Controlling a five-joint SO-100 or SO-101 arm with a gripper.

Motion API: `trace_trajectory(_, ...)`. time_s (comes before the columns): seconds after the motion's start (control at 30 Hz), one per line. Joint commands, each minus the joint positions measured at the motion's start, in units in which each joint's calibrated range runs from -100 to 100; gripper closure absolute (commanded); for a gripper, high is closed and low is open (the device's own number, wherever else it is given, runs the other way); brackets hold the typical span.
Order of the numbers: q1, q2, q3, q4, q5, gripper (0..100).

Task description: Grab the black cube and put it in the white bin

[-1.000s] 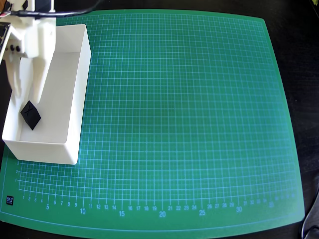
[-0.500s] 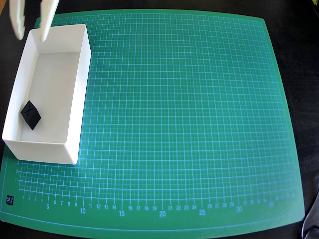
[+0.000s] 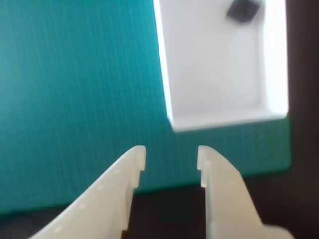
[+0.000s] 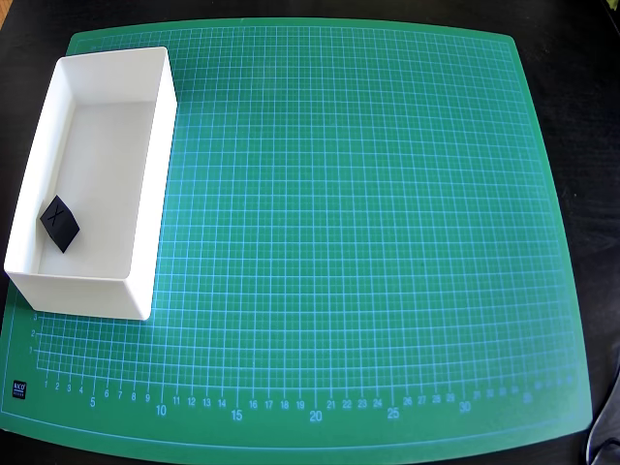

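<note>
The black cube (image 4: 59, 223) lies inside the white bin (image 4: 155, 165), near its left wall, with a faint X on its top face. In the wrist view the cube (image 3: 242, 10) shows on the bin's floor at the top of the picture, and the bin (image 3: 219, 121) fills the upper right. My gripper (image 3: 171, 164) is open and empty, its two white fingers (image 3: 124, 174) spread above the mat's edge, well apart from the bin. The gripper does not show in the overhead view.
A green cutting mat (image 4: 358, 242) with a white grid covers the dark table (image 4: 581, 39). The bin stands at the mat's left side in the overhead view. A dark cable shows at the bottom right corner (image 4: 605, 426).
</note>
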Motion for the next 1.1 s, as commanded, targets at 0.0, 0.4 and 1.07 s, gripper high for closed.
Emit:
trace_trajectory(0.0, -1.56, -9.39, 12.23, 0.08, -0.38, 86)
trace_trajectory(0.4, -11.03, -37.52, 57.51, -25.38, -4.75, 87)
trace_trajectory(1.07, -18.73, -95.15, 108.21, -33.83, -10.58, 87)
